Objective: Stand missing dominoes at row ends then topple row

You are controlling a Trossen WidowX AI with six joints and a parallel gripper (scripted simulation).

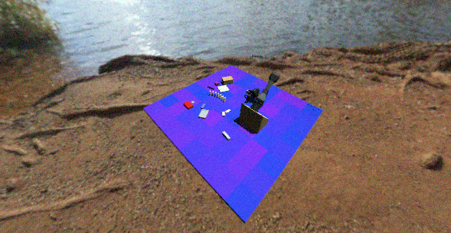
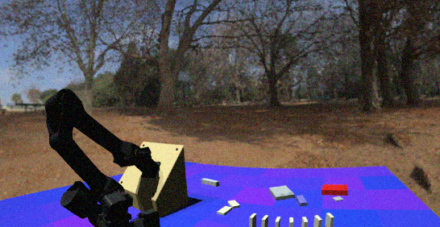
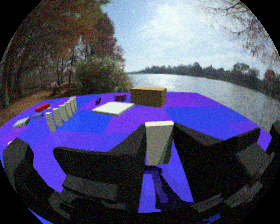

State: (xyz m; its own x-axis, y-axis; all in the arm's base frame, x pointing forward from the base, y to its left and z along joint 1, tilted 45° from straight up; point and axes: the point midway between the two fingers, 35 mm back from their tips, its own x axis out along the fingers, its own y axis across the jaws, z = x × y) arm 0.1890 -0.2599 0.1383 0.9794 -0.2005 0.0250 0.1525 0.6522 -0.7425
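Observation:
My gripper [image 3: 159, 127] [image 1: 248, 97] is shut on a cream domino [image 3: 159, 134], roughly upright between the fingers in the wrist view. Its height above the mat is unclear. In the exterior view the fingertips are cut off or hidden. A row of several cream dominoes [image 1: 216, 96] [image 2: 277, 221] [image 3: 50, 121] stands upright, to the left of the gripper in the wrist view and apart from it. Two more cream pieces lie flat near the row: one [image 1: 223, 113] [image 2: 224, 210], and the other [image 1: 228, 111] [image 2: 234, 204] close beside it.
A wooden wedge [image 1: 253, 120] [image 2: 177, 188] stands near the arm. A white slab [image 1: 223, 88] [image 3: 113, 108] and brown box [image 1: 227, 80] [image 3: 149, 97] lie beyond the row. A grey slab [image 1: 203, 113] [image 2: 281, 192], red block [image 1: 188, 105] [image 2: 334, 189] and white bar [image 1: 225, 135] [image 2: 209, 182] lie elsewhere.

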